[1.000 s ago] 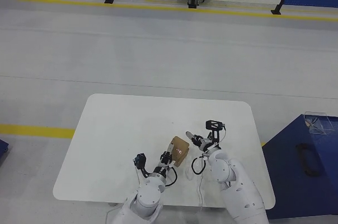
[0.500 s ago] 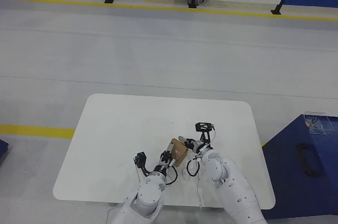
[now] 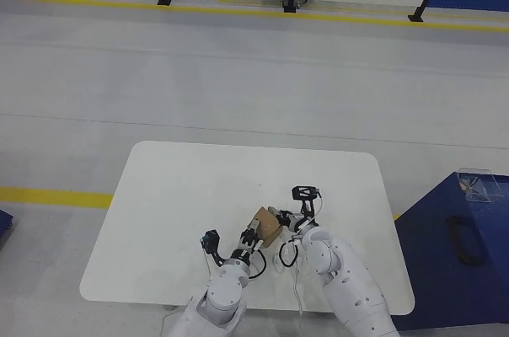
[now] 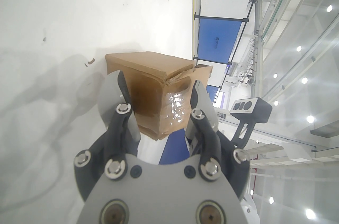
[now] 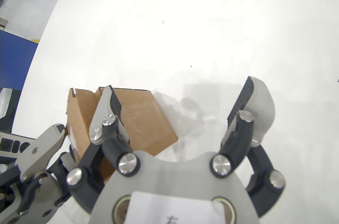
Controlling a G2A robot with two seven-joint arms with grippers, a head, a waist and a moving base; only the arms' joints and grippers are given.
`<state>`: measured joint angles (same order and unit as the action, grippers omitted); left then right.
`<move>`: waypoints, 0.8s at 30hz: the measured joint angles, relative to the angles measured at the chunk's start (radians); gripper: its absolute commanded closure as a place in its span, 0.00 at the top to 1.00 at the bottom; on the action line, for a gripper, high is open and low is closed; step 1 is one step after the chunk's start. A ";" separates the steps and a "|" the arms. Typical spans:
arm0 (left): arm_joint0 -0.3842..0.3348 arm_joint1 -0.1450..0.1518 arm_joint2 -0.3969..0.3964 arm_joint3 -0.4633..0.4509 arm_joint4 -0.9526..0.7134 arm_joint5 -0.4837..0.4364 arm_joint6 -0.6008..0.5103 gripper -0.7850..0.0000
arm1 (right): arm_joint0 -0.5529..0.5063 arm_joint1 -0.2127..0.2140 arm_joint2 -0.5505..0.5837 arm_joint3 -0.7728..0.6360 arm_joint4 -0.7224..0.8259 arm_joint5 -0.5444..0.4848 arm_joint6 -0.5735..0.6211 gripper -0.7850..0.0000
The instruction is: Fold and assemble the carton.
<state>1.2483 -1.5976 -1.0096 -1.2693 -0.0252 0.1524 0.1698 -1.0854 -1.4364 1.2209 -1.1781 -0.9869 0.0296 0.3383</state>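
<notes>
one carton (image 3: 266, 227), one table (image 3: 195, 185)

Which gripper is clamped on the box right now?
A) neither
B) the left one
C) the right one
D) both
B: the left gripper has its jaws pressed against two opposite sides of the box, while the right gripper has its jaws spread wide beside the box, gripping nothing.

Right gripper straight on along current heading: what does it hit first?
Likely bare table: the open right gripper points at it. One finger overlaps the carton and may graze it; depth unclear.
</notes>
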 measured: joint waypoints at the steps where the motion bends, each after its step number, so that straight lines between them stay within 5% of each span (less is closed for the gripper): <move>1: 0.000 0.000 -0.001 0.001 0.001 0.000 0.000 0.58 | 0.000 0.000 0.001 -0.001 0.000 0.001 0.000 1.00; 16: -0.013 -0.010 0.005 0.022 0.027 0.036 0.019 0.60 | 0.009 0.001 -0.001 0.014 0.003 0.006 -0.002 1.00; 24: -0.019 -0.015 0.008 0.032 0.047 0.051 0.023 0.49 | 0.010 0.003 -0.001 0.015 0.000 0.010 0.003 1.00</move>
<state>1.2292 -1.6125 -1.0012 -1.2369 0.0220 0.2034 0.1933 -1.0754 -1.4335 1.2197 -1.1633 -0.9873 0.0394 0.3414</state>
